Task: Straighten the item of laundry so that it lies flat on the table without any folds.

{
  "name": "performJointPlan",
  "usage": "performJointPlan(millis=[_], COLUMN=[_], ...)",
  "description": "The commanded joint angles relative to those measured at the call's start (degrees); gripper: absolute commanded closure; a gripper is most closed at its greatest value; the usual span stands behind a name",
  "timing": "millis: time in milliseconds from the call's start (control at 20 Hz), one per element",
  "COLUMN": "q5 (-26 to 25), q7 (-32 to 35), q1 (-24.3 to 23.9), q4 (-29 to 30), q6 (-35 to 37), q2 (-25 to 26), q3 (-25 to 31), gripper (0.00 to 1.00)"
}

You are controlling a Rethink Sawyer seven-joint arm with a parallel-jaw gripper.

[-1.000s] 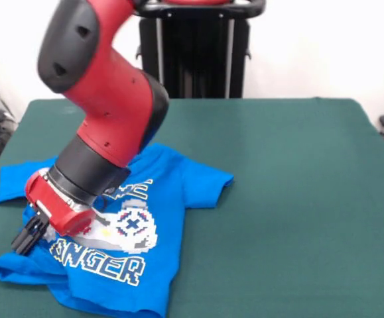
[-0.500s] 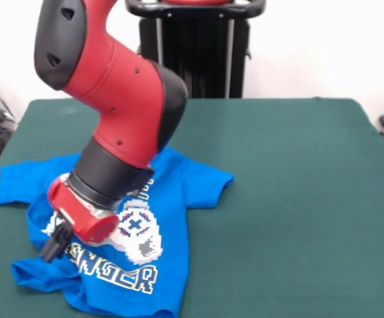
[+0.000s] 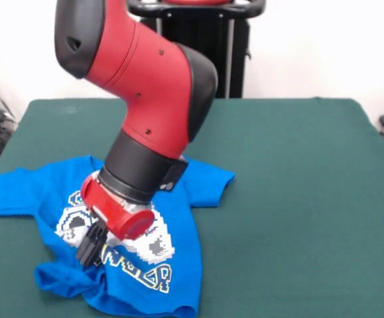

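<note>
— Where's the tool (image 3: 89, 250) right now?

— Down on the shirt (image 3: 178, 218), its black tip pressed into the cloth on the left part of the pixel controller print (image 3: 148, 244). The red wrist collar sits right above it, and the arm (image 3: 145, 79) leans up and away from there, big red-and-black bulk covering the shirt's middle.

— Clenched or released?

— Clenched. The tip is a dark lump against the blue; I can't make out whether it pinches cloth or only rests on it.

— And the shirt itself?

— Bright blue, short-sleeved, on the green surface (image 3: 298, 199), towards its left side as I see it. Taking the shirt as the mark: one sleeve sticks out to the left, fairly flat, reaching almost to the surface's left edge. The other sleeve points right, just past the arm. The hem end nearest me is not flat. Left of the tool's tip and a little nearer me the cloth is bunched into a rolled fold, and the lettering (image 3: 138, 268) below the print is crumpled, only partly readable.

— Anything beyond the shirt?

— To its right, green surface stretching well away. Behind the shirt, past the far edge, the black pedestal (image 3: 192, 53) stands against a white wall. Some dark gear shows off the far left and right edges, too small to name.
</note>
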Motion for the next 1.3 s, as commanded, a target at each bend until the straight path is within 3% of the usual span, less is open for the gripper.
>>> performJointPlan(millis=[50,300,700,850,1300], q5=[-2.43,-3.54,-5.89,-4.85,0.44], q7=[-15.75,-9.78,-0.72,-3.06,-20.52], q1=[2.18,5.07,7.11,5.91,-2.68], q4=[5.04,1.80,-5.47,-4.87,8.22], q6=[8.76,9.37,6.40,5.58,17.59], q2=[-3.95,-1.33,8.73,8.08,-5.17], q3=[9.48,3.86,-3.28,-0.48,17.86], gripper=[1.00,1.00,1.00,1.00,1.00])
